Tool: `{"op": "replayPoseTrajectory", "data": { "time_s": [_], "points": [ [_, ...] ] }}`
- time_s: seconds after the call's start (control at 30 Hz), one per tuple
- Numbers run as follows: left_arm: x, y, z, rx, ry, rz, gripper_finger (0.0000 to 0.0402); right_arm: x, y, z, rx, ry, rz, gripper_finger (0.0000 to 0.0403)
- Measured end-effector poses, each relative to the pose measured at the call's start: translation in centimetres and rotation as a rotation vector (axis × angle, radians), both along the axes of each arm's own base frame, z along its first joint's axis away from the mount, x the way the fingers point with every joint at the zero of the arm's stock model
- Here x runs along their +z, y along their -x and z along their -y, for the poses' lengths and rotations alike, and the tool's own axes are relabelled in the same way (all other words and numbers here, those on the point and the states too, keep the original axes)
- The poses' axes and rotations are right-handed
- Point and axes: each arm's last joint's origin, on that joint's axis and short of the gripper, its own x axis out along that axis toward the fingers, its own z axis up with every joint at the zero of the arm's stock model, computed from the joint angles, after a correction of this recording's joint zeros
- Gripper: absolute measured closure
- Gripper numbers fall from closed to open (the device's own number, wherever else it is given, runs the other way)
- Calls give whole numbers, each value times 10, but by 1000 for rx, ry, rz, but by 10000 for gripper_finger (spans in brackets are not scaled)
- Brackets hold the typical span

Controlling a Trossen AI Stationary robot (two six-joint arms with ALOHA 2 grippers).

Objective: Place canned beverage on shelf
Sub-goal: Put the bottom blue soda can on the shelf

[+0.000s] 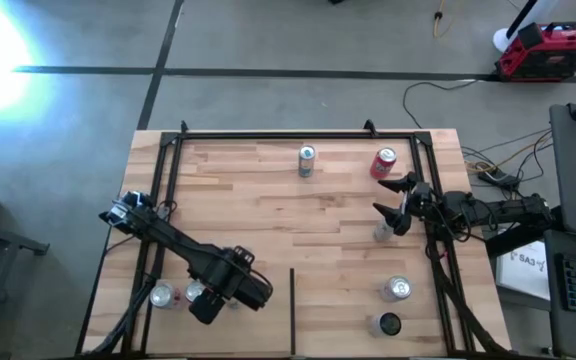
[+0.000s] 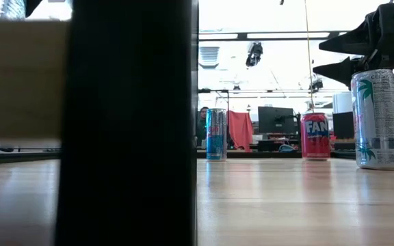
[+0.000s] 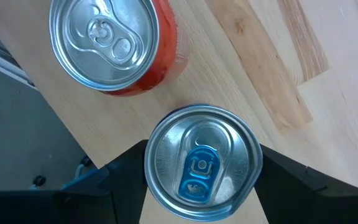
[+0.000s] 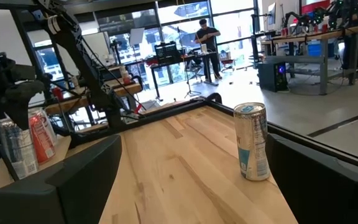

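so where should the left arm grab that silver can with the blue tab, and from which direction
Grip the upright silver aluminium can with the blue pull tab around its round side wall, just under the rim, coming straight down from above. The left end effector already straddles it, one finger either side. The red can with the silver lid stands close beside it, so a sideways approach looks risky.
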Motion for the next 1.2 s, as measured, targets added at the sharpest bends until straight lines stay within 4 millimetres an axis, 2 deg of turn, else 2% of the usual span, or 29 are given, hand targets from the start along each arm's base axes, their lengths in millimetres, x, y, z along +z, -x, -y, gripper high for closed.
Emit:
{"op": "replayPoseTrajectory", "data": {
  "time_s": [0.47,0.97,1.2],
  "points": [
    [-2,1,3,-15,-11,1,119,0,0,0,0,-1,0,21],
    [19,0,6,19,58,50,116,0,0,0,0,-1,0,21],
    [20,-1,6,22,60,54,116,0,0,0,0,0,-1,21]
  ]
}}
